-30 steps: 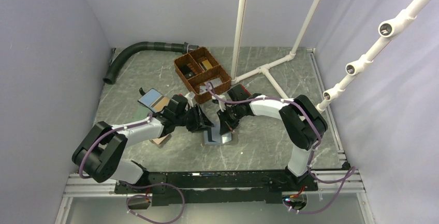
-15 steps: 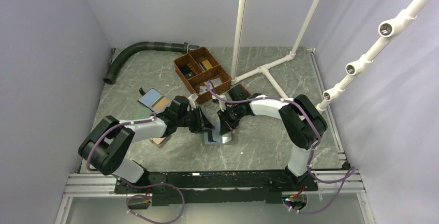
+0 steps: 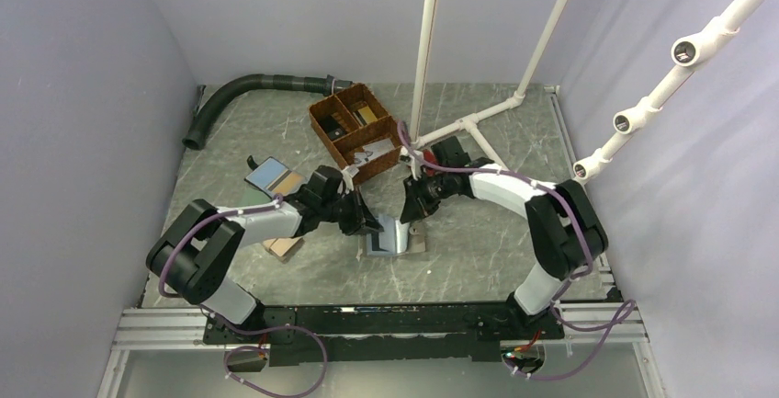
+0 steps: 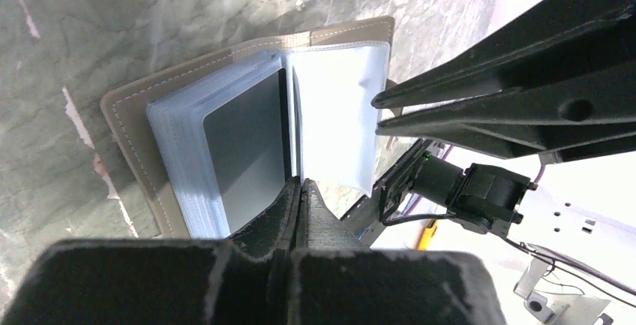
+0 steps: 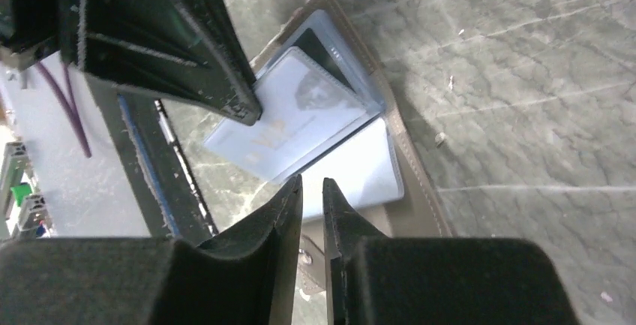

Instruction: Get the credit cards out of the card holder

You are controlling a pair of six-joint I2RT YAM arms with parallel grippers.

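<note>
The card holder (image 3: 390, 244) lies open on the table, taupe outside (image 4: 127, 137), with pale blue clear sleeve pages inside. A grey credit card (image 4: 247, 145) sits in the top sleeve of the left stack. My left gripper (image 4: 300, 184) is shut, pinching the edge of one sleeve page (image 4: 337, 107) and holding it lifted; a pale card with faint print (image 5: 292, 118) shows in that page. My right gripper (image 5: 311, 184) hovers just above the holder's far-right side, jaws a narrow gap apart and empty. In the top view the left gripper (image 3: 370, 225) and right gripper (image 3: 411, 214) flank the holder.
A brown divided basket (image 3: 358, 131) stands behind the holder. A blue wallet with a tan panel (image 3: 276, 177) lies at the left, and a flat brown item (image 3: 283, 247) lies under the left arm. A black hose (image 3: 248, 90) and white pipes (image 3: 468, 127) are at the back.
My right gripper has pulled back up and to the right, off the holder. My left gripper has shifted right, and a sleeve page now stands lifted.
</note>
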